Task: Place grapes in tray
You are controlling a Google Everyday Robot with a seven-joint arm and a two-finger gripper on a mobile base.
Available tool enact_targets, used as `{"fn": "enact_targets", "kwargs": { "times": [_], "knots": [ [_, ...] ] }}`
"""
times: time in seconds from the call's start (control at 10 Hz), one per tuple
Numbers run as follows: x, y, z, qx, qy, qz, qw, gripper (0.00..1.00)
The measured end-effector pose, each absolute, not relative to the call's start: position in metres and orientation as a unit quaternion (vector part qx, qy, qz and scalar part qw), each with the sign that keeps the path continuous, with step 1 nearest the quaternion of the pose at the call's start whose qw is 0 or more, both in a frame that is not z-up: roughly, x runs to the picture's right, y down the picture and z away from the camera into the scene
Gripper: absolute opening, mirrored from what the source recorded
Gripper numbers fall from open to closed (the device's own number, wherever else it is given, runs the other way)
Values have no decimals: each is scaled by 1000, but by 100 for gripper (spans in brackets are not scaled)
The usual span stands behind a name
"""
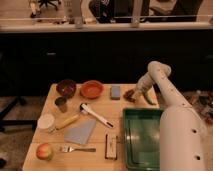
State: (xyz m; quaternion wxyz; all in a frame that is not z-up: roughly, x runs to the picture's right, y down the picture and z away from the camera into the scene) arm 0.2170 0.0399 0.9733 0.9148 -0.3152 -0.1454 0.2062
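Grapes (130, 94) sit at the upper right of the wooden surface (102, 131), close to its far edge and just right of a small grey-blue block (115, 92). The gripper (136, 94) is lowered onto the cluster from the right, at the end of the white arm (165, 90); whether its fingers are clenched on the fruit or released cannot be told. A green pepper (149, 98) lies just right of the gripper, near the surface's right edge.

Below them, the dark green tray (141, 136) fills the lower right, its floor bare; the strip of wood between it and the grapes is open. The arm's wide white body covers the tray's right rim.

Left of the block stand an orange bowl (92, 89) and a dark bowl (66, 88). A white-handled tool (95, 115) lies mid-surface. An apple (45, 151) rests at the lower left corner, well apart from the tray.
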Motion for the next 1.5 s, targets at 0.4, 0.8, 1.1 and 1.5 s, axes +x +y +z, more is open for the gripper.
{"fn": "enact_targets", "kwargs": {
  "times": [0.4, 0.8, 1.1, 1.5],
  "knots": [
    [218, 38, 973, -314, -147, 208, 915, 0],
    [217, 37, 969, -311, -149, 207, 916, 0],
    [219, 35, 964, -306, -152, 208, 917, 0],
    [213, 31, 949, -294, -159, 195, 922, 0]
  ]
}}
